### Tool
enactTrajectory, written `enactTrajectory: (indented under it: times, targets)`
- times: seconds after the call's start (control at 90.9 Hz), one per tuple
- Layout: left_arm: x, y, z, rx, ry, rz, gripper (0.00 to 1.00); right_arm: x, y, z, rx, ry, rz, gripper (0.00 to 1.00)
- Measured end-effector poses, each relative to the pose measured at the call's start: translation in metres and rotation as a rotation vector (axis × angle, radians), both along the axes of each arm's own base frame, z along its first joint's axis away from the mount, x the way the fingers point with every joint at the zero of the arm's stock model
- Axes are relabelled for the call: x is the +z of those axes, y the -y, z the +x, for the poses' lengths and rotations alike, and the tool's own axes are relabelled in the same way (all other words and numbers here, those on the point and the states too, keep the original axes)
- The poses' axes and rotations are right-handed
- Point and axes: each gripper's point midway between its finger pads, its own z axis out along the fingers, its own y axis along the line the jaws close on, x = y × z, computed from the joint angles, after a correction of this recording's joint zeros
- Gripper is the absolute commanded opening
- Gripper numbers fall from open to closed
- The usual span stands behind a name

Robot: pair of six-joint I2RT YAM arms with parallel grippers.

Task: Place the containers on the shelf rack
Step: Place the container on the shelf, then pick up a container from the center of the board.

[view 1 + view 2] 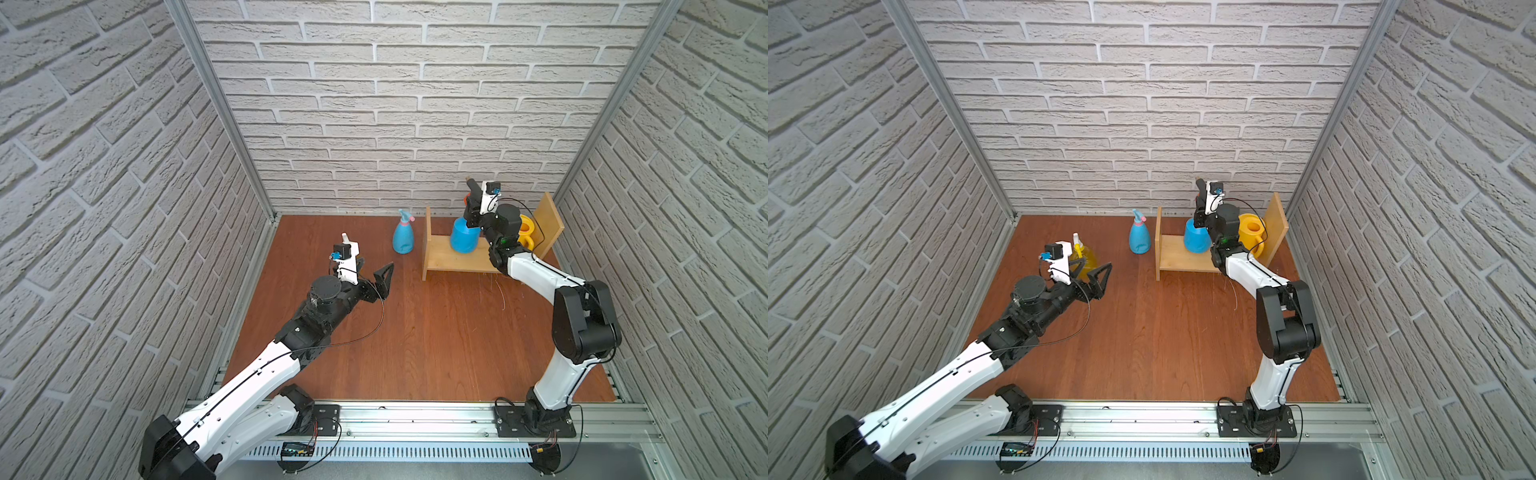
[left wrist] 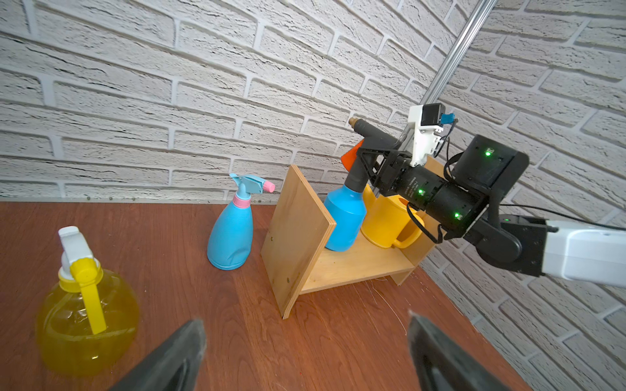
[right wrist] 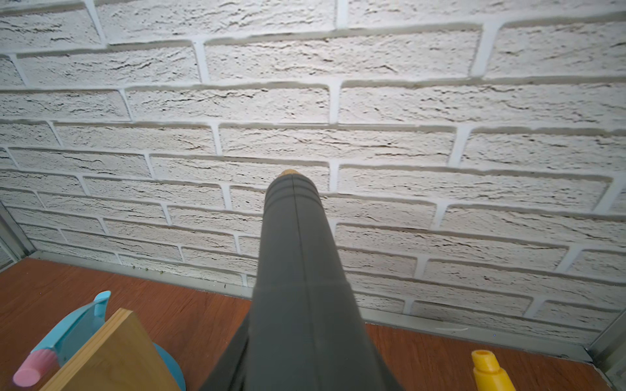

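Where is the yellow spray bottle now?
In a top view the yellow spray bottle stands on the left of the table, beside the open left pincer, left of the light-blue bottle.

The left arm (image 1: 257, 374) is stretched forward and toward the middle from the near edge, with its forearm held high above the surface (image 1: 415, 332). The left hand (image 1: 374, 270) is held wide open, its fingers (image 2: 176, 359) spread far apart. The right arm (image 1: 582, 316) is raised, bent sharply at the elbow and reached toward the back. The right hand (image 2: 376, 159) is closed on the black pump top of the blue pressure sprayer (image 2: 345, 216).
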Motion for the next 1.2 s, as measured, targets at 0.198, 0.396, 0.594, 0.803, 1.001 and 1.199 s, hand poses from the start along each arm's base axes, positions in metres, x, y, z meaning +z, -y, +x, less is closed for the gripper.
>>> enactTrajectory:
  times: [0.198, 0.396, 0.594, 0.803, 1.001, 1.199]
  targets:
    - [0.000, -0.001, 0.000, 0.002, 0.000, 0.000, 0.98, -0.009, -0.004, -0.005, 0.009, -0.013, -0.016, 0.61]
    - [0.002, -0.001, 0.000, 0.002, 0.004, -0.003, 0.98, -0.009, -0.005, -0.014, 0.005, -0.015, -0.030, 0.68]
    - [0.005, -0.002, -0.001, 0.004, 0.013, -0.010, 0.98, 0.007, 0.006, -0.029, -0.038, 0.009, -0.023, 1.00]
    - [0.005, -0.002, -0.001, 0.002, 0.013, -0.010, 0.98, 0.031, 0.023, -0.061, -0.087, 0.028, -0.014, 0.99]
    - [0.002, 0.005, 0.008, 0.001, -0.055, -0.013, 0.98, 0.051, 0.038, -0.113, -0.092, 0.040, 0.015, 0.99]
    - [0.007, 0.010, 0.029, 0.029, -0.181, -0.051, 0.98, 0.074, 0.046, -0.178, -0.040, 0.055, 0.057, 0.99]
